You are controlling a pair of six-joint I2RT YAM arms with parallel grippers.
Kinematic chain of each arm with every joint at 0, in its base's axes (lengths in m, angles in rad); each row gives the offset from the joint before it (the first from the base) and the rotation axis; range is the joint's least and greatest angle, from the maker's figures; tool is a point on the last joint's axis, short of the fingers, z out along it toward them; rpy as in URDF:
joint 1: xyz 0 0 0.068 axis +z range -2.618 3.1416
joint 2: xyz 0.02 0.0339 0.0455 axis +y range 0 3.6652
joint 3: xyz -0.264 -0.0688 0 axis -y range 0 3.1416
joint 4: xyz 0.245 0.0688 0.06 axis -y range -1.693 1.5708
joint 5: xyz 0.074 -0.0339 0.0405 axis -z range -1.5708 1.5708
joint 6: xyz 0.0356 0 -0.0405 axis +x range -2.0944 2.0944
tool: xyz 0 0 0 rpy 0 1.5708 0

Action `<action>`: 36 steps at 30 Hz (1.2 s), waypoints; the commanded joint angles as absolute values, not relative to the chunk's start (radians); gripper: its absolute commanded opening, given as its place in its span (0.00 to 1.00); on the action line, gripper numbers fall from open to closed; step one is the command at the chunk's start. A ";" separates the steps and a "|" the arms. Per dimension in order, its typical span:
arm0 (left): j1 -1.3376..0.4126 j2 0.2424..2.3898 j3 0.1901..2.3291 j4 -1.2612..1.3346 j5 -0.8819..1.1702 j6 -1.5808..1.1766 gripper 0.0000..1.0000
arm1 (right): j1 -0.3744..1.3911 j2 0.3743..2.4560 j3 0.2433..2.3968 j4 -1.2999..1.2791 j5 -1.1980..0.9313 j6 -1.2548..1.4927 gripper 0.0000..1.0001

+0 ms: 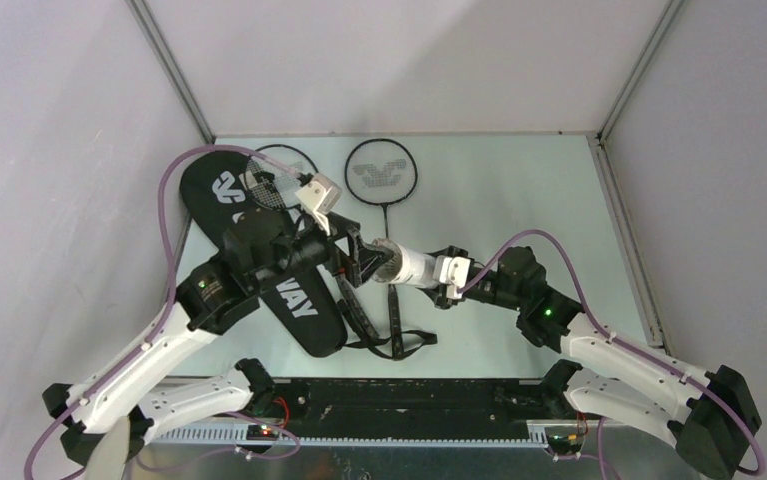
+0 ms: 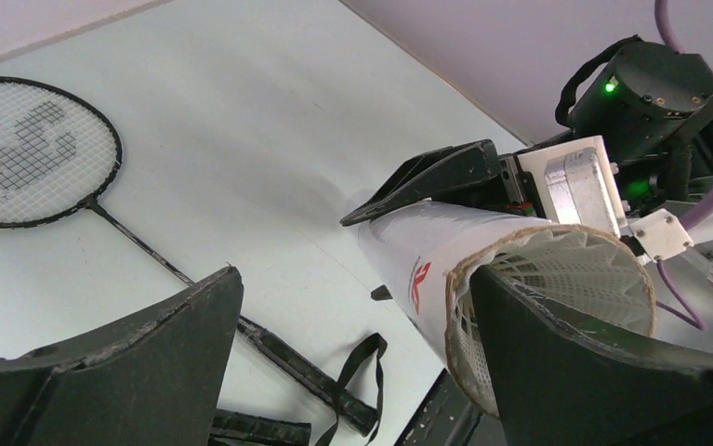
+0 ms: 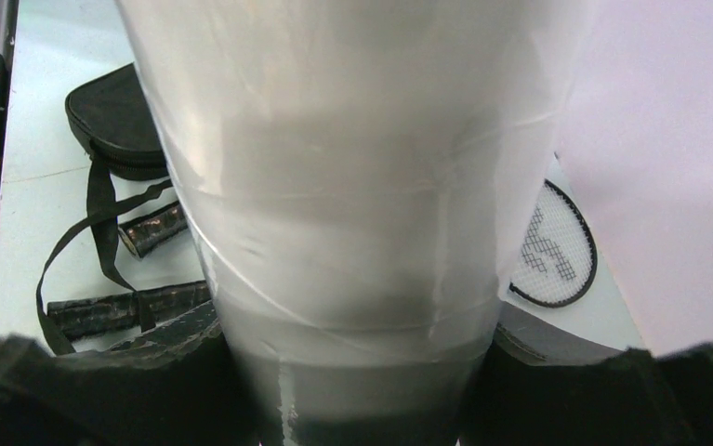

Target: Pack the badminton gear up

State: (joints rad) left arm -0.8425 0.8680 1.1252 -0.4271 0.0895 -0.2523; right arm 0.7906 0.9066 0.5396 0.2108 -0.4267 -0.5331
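My right gripper [image 1: 446, 278] is shut on the long white tube [image 1: 409, 265] and holds it level above the table; the tube fills the right wrist view [image 3: 352, 186]. A white shuttlecock [image 2: 575, 269] sits in the tube's open mouth. My left gripper [image 1: 354, 258] is open at that mouth, with one finger [image 2: 557, 372] in front of the shuttlecock and the other [image 2: 120, 362] well apart. Two black rackets [image 1: 281, 177] [image 1: 380, 172] lie on the table. The black racket bag [image 1: 299, 300] lies under my left arm.
The bag's black strap [image 1: 399, 345] loops over the racket handles near the front edge. A black rail [image 1: 399, 405] runs along the table's near side. Grey walls close in the back and both sides.
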 commanded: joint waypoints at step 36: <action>-0.966 0.562 0.865 -0.054 -0.153 -0.170 1.00 | 0.673 0.833 0.592 0.435 -0.212 -0.040 0.41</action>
